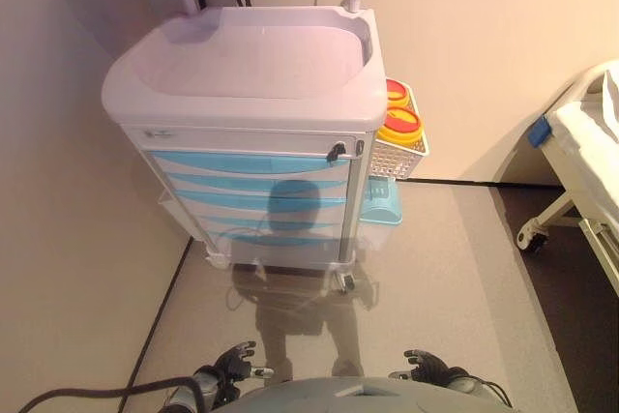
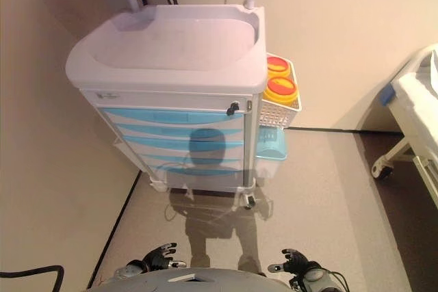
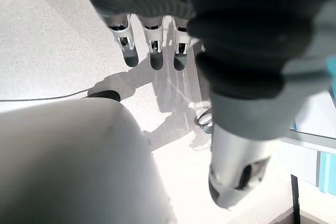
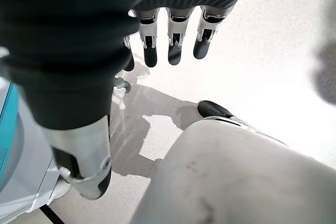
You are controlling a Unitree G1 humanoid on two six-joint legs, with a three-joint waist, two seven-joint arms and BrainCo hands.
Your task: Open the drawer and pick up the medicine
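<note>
A white medical cart [image 1: 242, 74] with several light-blue drawers [image 1: 251, 163] stands ahead against the wall. All drawers are shut. A dark lock knob [image 1: 336, 151] sits at the top right of the drawer stack. No medicine shows. My left hand [image 1: 232, 365] hangs low at the bottom left, far from the cart, fingers straight and empty; its fingers [image 3: 152, 51] point at the floor. My right hand [image 1: 426, 367] hangs low at the bottom right, fingers [image 4: 175, 38] straight and empty.
A white side basket [image 1: 401, 147] with two yellow-and-red containers [image 1: 399, 125] hangs on the cart's right side, with a light-blue bin [image 1: 382, 205] below. A bed [image 1: 585, 152] on castors stands at the right. A wall runs along the left.
</note>
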